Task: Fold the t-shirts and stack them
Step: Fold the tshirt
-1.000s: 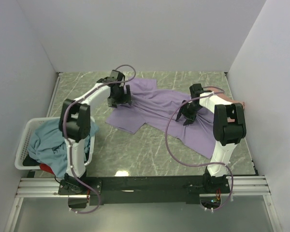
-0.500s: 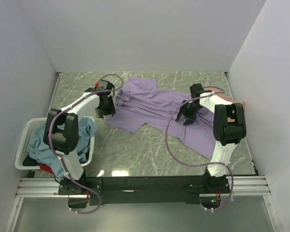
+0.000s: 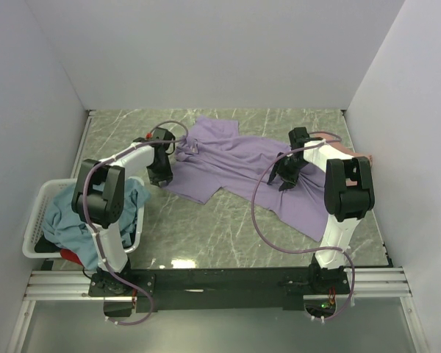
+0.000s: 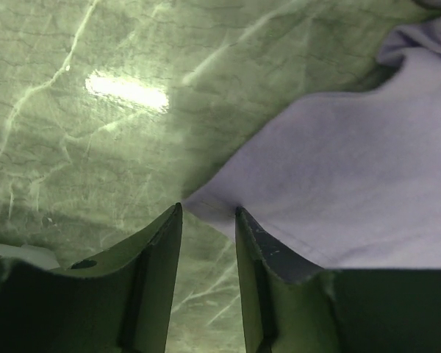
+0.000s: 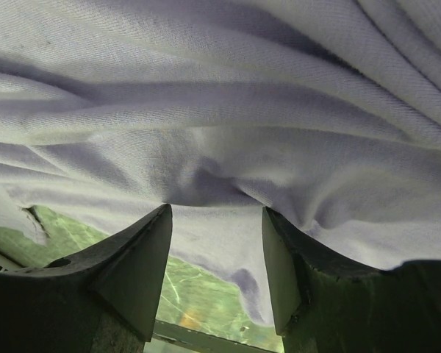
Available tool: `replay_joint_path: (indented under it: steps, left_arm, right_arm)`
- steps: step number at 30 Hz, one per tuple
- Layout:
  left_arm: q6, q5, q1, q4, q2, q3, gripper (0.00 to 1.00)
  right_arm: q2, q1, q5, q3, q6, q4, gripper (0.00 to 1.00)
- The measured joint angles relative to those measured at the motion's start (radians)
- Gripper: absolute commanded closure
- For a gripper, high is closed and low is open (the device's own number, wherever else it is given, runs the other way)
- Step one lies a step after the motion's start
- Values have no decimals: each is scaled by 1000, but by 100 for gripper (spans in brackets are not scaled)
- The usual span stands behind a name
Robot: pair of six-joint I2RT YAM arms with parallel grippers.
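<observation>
At the far left the basket (image 3: pixel 34 220) sits as it did. The teal shirt (image 3: pixel 62 213) is heaped in it and a bit of the red shirt (image 3: pixel 70 256) shows at its near edge.

What has changed is my left arm. A second ago its hand was over the far left part of the purple shirt (image 3: pixel 235 162). Now the left hand (image 3: pixel 159 175) has come back to that shirt's left edge. Since half a second ago the elbow has swung in toward the cloth, while the hand has barely shifted. Where the hand was, the cloth now lies in a small bunch.

In the left wrist view the fingers stand a little apart, with bare desk (image 4: pixel 95 132) showing between them. A corner of the purple shirt's edge lies right at the mouth of the gap, and nothing is held. The shirt spreads away to the right of that hand, on the desk, running diagonally toward the near right.

The right hand (image 3: pixel 285 178) has not moved in that second. It sits on the shirt's right half, tips down into the cloth. In its wrist view the fingers are apart with a ruck of purple cloth drawn up between the tips. I cannot tell whether they bite it.

Behind the right arm the pink shirt (image 3: pixel 360 154) lies at the desk's far right, partly hidden.
</observation>
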Motion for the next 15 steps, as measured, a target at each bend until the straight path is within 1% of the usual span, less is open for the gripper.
replay_joint_path:
  steps: [8,14,15]
  left_arm:
    - [-1,0,19,2,10,-3,60]
    - [-1,5,23,10,24,-2,64]
    - [-1,7,23,13,24,-3,67]
  right_arm:
    - [0,0,0,0,0,0,41]
    - [0,-1,1,0,0,-1,41]
    - [0,-2,0,0,0,-1,41]
